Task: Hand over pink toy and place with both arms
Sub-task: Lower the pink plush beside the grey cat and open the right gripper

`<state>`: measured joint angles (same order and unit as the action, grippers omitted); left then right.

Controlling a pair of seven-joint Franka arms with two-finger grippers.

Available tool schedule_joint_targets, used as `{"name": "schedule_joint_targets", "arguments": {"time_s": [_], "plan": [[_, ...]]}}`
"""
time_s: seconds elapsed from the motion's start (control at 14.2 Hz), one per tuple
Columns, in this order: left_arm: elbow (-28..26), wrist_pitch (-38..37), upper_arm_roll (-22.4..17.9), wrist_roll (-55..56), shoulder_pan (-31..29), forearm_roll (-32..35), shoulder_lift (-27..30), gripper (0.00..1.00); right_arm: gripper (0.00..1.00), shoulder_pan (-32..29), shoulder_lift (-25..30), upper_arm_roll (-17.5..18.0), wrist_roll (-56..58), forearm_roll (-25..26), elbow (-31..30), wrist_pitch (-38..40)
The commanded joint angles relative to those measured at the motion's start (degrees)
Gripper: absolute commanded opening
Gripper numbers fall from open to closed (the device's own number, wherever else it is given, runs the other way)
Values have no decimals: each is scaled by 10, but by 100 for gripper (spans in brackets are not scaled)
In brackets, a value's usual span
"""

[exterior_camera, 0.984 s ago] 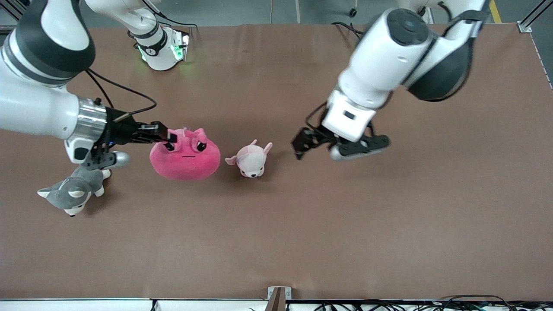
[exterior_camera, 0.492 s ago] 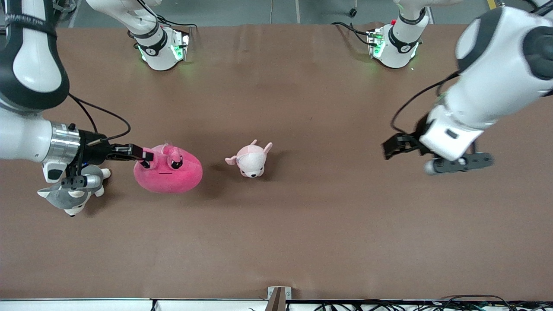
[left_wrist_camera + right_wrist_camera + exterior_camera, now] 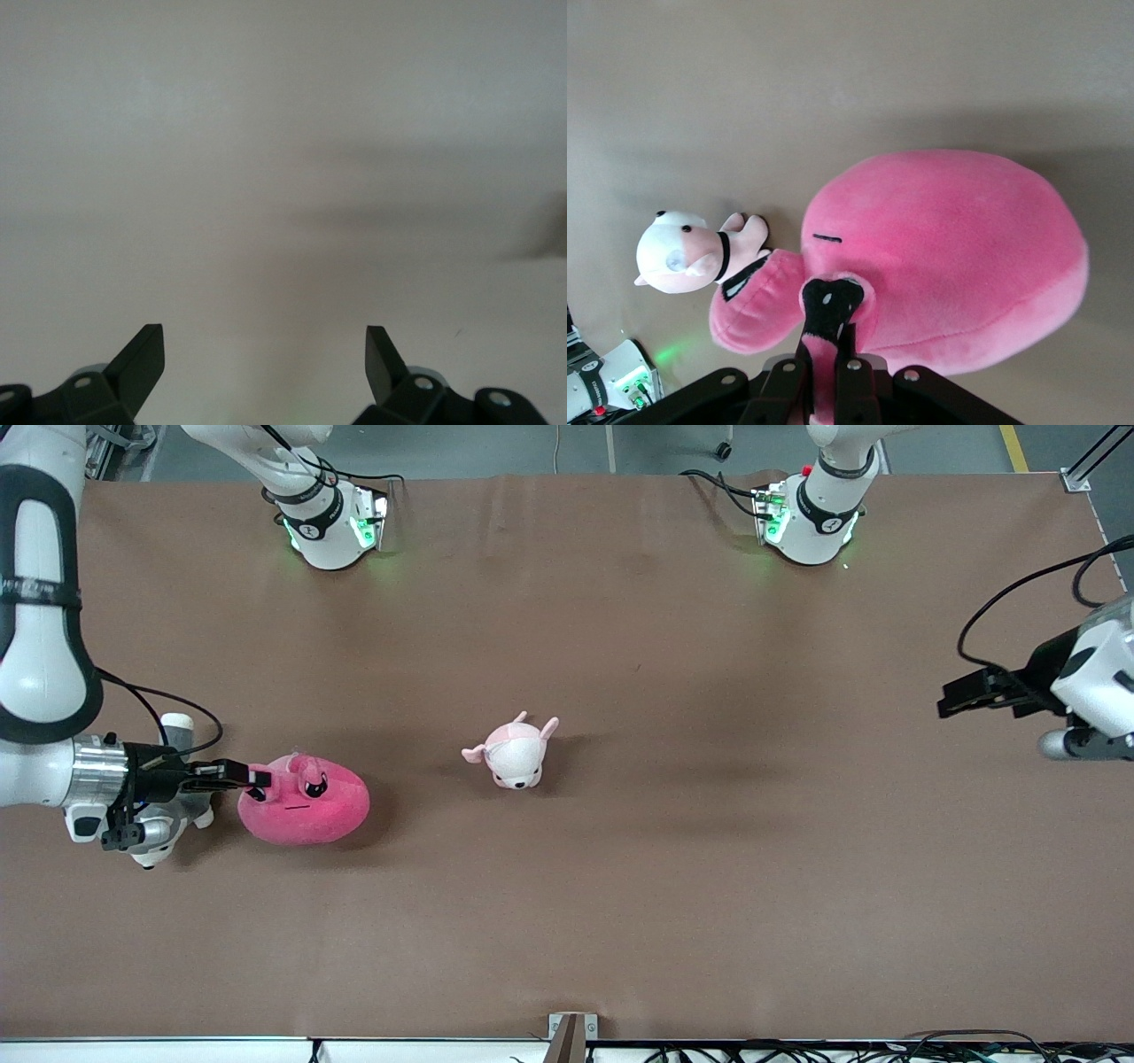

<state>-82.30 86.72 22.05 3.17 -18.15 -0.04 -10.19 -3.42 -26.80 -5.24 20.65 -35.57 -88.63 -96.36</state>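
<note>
The pink toy, a round hot-pink plush with a dark angry face, hangs low at the right arm's end of the table. I cannot tell if it touches the table. My right gripper is shut on a nub by its eye. In the right wrist view the fingers pinch that nub and the pink toy fills the middle. My left gripper is open and empty over the left arm's end of the table. Its wrist view shows the spread fingertips over bare table.
A small pale pink-and-white plush animal stands mid-table; it also shows in the right wrist view. A grey plush animal lies partly under my right wrist, beside the pink toy. The brown table has cables along its near edge.
My right gripper has carried the pink toy toward the right arm's end of the table and lower. My left arm has swung away, open, to the left arm's end of the table.
</note>
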Motion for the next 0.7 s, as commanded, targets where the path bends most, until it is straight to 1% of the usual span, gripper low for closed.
{"name": "schedule_joint_targets", "arguments": {"time_s": [0.0, 0.07, 0.14, 0.28, 0.42, 0.49, 0.63], "plan": [[-74, 5, 4, -81, -70, -42, 86, 100, 0, -23, -27, 9, 33, -32, 12, 5], [-81, 5, 4, -105, -90, -47, 103, 100, 0, -26, -38, 10, 40, -34, 12, 5], [-81, 5, 0, -106, -94, -46, 110, 100, 0, -29, -47, 11, 41, -35, 11, 5], [-74, 6, -2, -104, -94, -39, 111, 100, 0, -30, -50, 10, 40, -81, 6, 12], [-54, 8, -1, -96, -93, -33, 104, 100, 0, -33, -58, 10, 45, -89, 6, 26], [-45, 12, 3, -80, -89, -28, 99, 100, 0, -38, -60, 10, 50, -89, 6, 26], [-31, 20, 7, -26, -81, -25, 73, 100, 0, -41, -71, 10, 62, -90, 7, 25]]}}
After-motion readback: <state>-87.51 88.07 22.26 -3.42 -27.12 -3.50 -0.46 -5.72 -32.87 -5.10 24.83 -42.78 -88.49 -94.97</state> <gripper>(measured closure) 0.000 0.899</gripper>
